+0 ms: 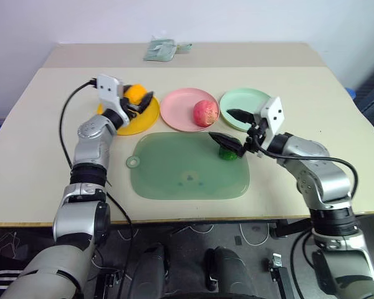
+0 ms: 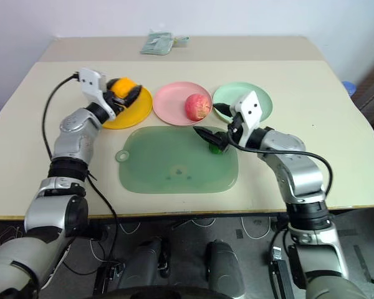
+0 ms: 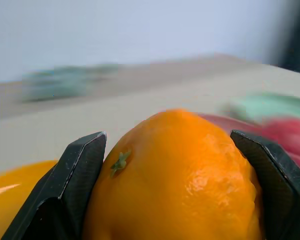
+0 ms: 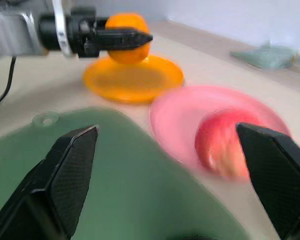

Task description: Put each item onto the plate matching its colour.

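Left gripper (image 1: 139, 101): closed on the orange (image 3: 175, 175), one black finger on each flank; fruit held above the yellow plate (image 1: 140, 121), clear of its surface in the right wrist view.
Orange, orientation: small green stem scar faces the wrist camera, off to one side near a finger; fruit near round, no long axis to be told.
Right gripper (image 1: 232, 128): fingers spread wide, holding nothing; it hangs over the far right corner of the green mat (image 1: 174, 168), pointing across toward the robot's left.
Green vegetable (image 1: 228, 152): on the mat's far right corner, just under the lower finger of the right gripper and partly hidden by it; contact cannot be told, nor its long axis.
Apple (image 1: 205, 113): rests on the pink plate (image 1: 177, 109), on the side nearer the mint plate; stem direction not discernible.
Mint green plate (image 1: 249, 103): bare of produce, behind the right gripper.
Plate row: yellow, pink, mint, from robot's left to right, along the mat's far edge, close together.
Table (image 1: 50, 124): pale top; a folded greenish cloth (image 1: 162, 48) lies at the far edge, well apart from the plates.
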Robot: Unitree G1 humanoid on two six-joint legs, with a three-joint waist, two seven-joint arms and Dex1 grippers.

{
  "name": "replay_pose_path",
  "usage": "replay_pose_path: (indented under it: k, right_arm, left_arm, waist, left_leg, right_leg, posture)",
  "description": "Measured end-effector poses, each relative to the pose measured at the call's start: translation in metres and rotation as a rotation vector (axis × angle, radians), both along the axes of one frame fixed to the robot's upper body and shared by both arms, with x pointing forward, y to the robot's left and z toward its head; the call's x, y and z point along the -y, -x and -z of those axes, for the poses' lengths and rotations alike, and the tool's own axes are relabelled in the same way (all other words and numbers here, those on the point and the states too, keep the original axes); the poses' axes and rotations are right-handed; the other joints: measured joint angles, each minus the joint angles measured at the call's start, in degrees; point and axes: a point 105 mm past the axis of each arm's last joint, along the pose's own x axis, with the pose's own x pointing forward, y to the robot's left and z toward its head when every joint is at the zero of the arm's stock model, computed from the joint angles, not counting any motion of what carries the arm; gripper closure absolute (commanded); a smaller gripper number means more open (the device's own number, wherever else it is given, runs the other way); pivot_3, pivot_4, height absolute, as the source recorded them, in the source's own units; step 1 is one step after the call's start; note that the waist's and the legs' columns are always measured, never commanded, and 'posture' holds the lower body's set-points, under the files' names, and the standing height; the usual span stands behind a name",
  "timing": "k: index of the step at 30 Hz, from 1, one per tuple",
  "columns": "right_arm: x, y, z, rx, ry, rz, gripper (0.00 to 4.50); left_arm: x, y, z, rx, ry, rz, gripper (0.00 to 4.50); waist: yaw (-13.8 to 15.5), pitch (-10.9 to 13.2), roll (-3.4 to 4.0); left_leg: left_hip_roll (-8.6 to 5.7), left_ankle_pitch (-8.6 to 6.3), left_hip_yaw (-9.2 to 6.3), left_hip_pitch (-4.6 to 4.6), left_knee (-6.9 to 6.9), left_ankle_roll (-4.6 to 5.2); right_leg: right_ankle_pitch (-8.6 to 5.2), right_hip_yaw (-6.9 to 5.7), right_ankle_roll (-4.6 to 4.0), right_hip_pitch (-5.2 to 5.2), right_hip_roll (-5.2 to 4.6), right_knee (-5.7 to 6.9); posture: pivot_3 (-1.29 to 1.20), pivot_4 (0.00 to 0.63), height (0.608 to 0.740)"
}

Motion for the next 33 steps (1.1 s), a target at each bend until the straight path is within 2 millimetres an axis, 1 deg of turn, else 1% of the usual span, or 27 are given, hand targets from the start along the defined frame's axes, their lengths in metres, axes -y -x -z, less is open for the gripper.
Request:
replay_pose_path:
  k: [1, 3, 6, 9, 12, 14, 19, 20, 21, 23, 24, 26, 27, 28, 29, 30, 31, 33]
  right_arm:
    - [-0.005, 0.0, -0.002, 0.007, -0.006, -0.009, 0.0]
    - [-0.014, 0.002, 0.0, 0.004, -0.011, -0.037, 0.0]
    - [-0.015, 0.002, 0.001, 0.007, -0.005, -0.045, 0.0]
    - [-0.012, 0.001, 0.003, 0.006, 0.009, -0.044, 0.0]
    - [-0.009, -0.001, 0.007, -0.005, 0.02, -0.039, 0.0]
    - [-0.009, -0.001, 0.007, -0.006, 0.02, -0.041, 0.0]
    - [-0.008, -0.002, 0.009, -0.007, 0.026, -0.042, 0.0]
    - [-0.008, -0.002, 0.009, -0.009, 0.026, -0.043, 0.0]
    - [-0.008, -0.002, 0.01, -0.008, 0.03, -0.045, 0.0]
    - [-0.004, -0.002, 0.011, -0.007, 0.049, -0.039, 0.0]
    - [-0.002, -0.003, 0.011, -0.007, 0.063, -0.035, 0.0]
    - [0.006, -0.005, 0.016, -0.012, 0.099, -0.011, 0.0]
    - [0.011, -0.007, 0.019, -0.017, 0.12, 0.003, 0.0]
    - [0.017, -0.009, 0.023, -0.028, 0.144, 0.023, 0.0]
    - [0.023, -0.011, 0.028, -0.041, 0.165, 0.044, 0.0]
    - [0.026, -0.013, 0.032, -0.054, 0.18, 0.058, 0.0]
    - [0.028, -0.014, 0.038, -0.07, 0.2, 0.069, 0.0]
    - [0.029, -0.014, 0.047, -0.106, 0.222, 0.068, 0.0]
  left_arm:
    - [-0.004, -0.002, 0.004, -0.014, 0.014, -0.034, 1.08]
    - [-0.02, -0.005, 0.016, -0.056, 0.054, -0.126, 1.08]
    - [-0.04, -0.006, 0.032, -0.103, 0.089, -0.24, 1.08]
    - [-0.048, -0.006, 0.041, -0.123, 0.108, -0.292, 1.08]
    - [-0.049, -0.006, 0.042, -0.117, 0.108, -0.306, 1.08]
    - [-0.05, -0.006, 0.04, -0.107, 0.108, -0.307, 0.06]
    - [-0.047, -0.005, 0.04, -0.101, 0.104, -0.266, 0.03]
    - [-0.045, -0.005, 0.039, -0.096, 0.101, -0.244, 0.03]
    - [-0.04, -0.003, 0.035, -0.078, 0.108, -0.183, 0.03]
    - [-0.029, 0.002, 0.02, -0.02, 0.072, -0.042, 0.03]
    - [-0.026, 0.008, 0.006, 0.026, 0.044, 0.044, 0.03]
    - [-0.03, 0.023, -0.017, 0.092, -0.006, 0.17, 0.03]
    - [-0.031, 0.032, -0.026, 0.108, -0.021, 0.24, 0.03]
    - [-0.034, 0.047, -0.032, 0.104, -0.048, 0.335, 0.03]
    - [-0.036, 0.058, -0.035, 0.094, -0.063, 0.402, 0.03]
    - [-0.035, 0.073, -0.034, 0.078, -0.081, 0.484, 0.03]
    - [-0.03, 0.089, -0.029, 0.04, -0.102, 0.58, 0.03]
    - [-0.024, 0.11, -0.016, -0.023, -0.115, 0.695, 0.03]
  waist:
    - [0.07, 0.0, 0.0]
    - [0.51, 0.01, -0.02]
    - [0.59, 0.01, -0.04]
    - [0.5, 0.01, -0.04]
    - [0.33, 0.01, -0.04]
    - [0.3, 0.01, -0.04]
    - [0.34, 0.02, -0.04]
    - [0.4, 0.01, -0.04]
    - [0.44, 0.02, -0.04]
    - [0.44, 0.02, -0.05]
    - [0.26, 0.02, -0.05]
    - [-0.07, 0.02, -0.05]
    - [-0.34, 0.02, -0.04]
    - [-0.89, 0.02, -0.03]
    - [-1.08, 0.01, -0.01]
    - [-1.33, 0.01, 0.01]
    - [-1.45, 0.01, 0.01]
    - [-1.35, 0.01, 0.02]
  left_leg:
    - [0.0, 0.0, 0.0, 0.0, 0.0, 0.0]
    - [-0.03, 0.0, 0.01, -0.03, 0.02, 0.0]
    - [-0.07, -0.01, 0.02, -0.07, 0.03, 0.03]
    - [-0.07, -0.02, 0.02, -0.06, 0.03, 0.03]
    - [-0.06, -0.02, 0.04, -0.06, 0.03, 0.02]
    - [-0.06, -0.01, 0.05, -0.06, 0.02, 0.02]
    - [-0.06, -0.01, 0.06, -0.06, 0.02, 0.02]
    - [-0.06, -0.01, 0.07, -0.06, 0.02, 0.02]
    - [-0.06, -0.01, 0.07, -0.07, 0.02, 0.02]
    - [-0.06, -0.01, 0.08, -0.08, 0.03, 0.02]
    - [-0.05, -0.01, 0.09, -0.07, 0.02, 0.01]
    - [-0.03, -0.01, 0.1, -0.06, -0.03, 0.01]
    - [-0.02, -0.01, 0.11, -0.05, -0.05, 0.0]
    - [-0.01, -0.01, 0.1, -0.04, -0.08, 0.0]
    - [0.0, 0.0, 0.13, 0.0, -0.11, -0.01]
    - [0.01, -0.01, 0.14, 0.01, -0.13, 0.0]
    - [0.03, -0.01, 0.16, 0.03, -0.14, 0.0]
    - [0.06, 0.0, 0.15, 0.02, -0.14, -0.01]
  right_leg:
    - [0.0, 0.0, 0.0, 0.02, 0.0, 0.0]
    - [0.0, -0.01, 0.01, 0.03, -0.05, -0.04]
    - [0.05, -0.01, 0.09, 0.05, -0.08, -0.1]
    - [0.05, -0.01, 0.1, 0.04, -0.07, -0.1]
    - [0.05, -0.01, 0.1, 0.03, -0.06, -0.1]
    - [0.05, -0.01, 0.1, 0.02, -0.05, -0.1]
    - [0.05, -0.01, 0.1, 0.03, -0.05, -0.1]
    - [0.05, -0.01, 0.1, 0.03, -0.05, -0.1]
    - [0.05, -0.01, 0.1, 0.02, -0.05, -0.1]
    - [0.05, -0.01, 0.09, 0.02, -0.05, -0.11]
    - [0.05, -0.01, 0.09, 0.01, -0.05, -0.11]
    - [0.05, 0.0, 0.08, -0.01, -0.03, -0.11]
    - [0.05, 0.0, 0.08, -0.01, -0.02, -0.1]
    - [0.04, 0.01, 0.08, -0.01, -0.03, -0.1]
    - [0.04, 0.05, 0.08, -0.01, -0.03, -0.1]
    - [0.04, 0.08, 0.08, -0.02, -0.02, -0.1]
    - [0.04, 0.13, 0.07, -0.03, -0.01, -0.1]
    - [0.04, 0.15, 0.07, -0.06, -0.01, -0.07]
  posture:
    - [0.0, 0.15, 0.74]
    - [0.0, 0.15, 0.74]
    - [0.0, 0.15, 0.74]
    - [0.0, 0.15, 0.74]
    - [0.0, 0.15, 0.74]
    - [0.0, 0.15, 0.74]
    - [0.0, 0.15, 0.74]
    - [0.0, 0.15, 0.74]
    - [0.0, 0.15, 0.74]
    - [0.0, 0.15, 0.74]
    - [0.0, 0.15, 0.74]
    - [0.0, 0.15, 0.74]
    - [0.0, 0.15, 0.74]
    - [0.0, 0.15, 0.74]
    - [0.0, 0.15, 0.74]
    - [0.0, 0.15, 0.74]
    - [0.0, 0.15, 0.74]
    - [0.0, 0.15, 0.74]
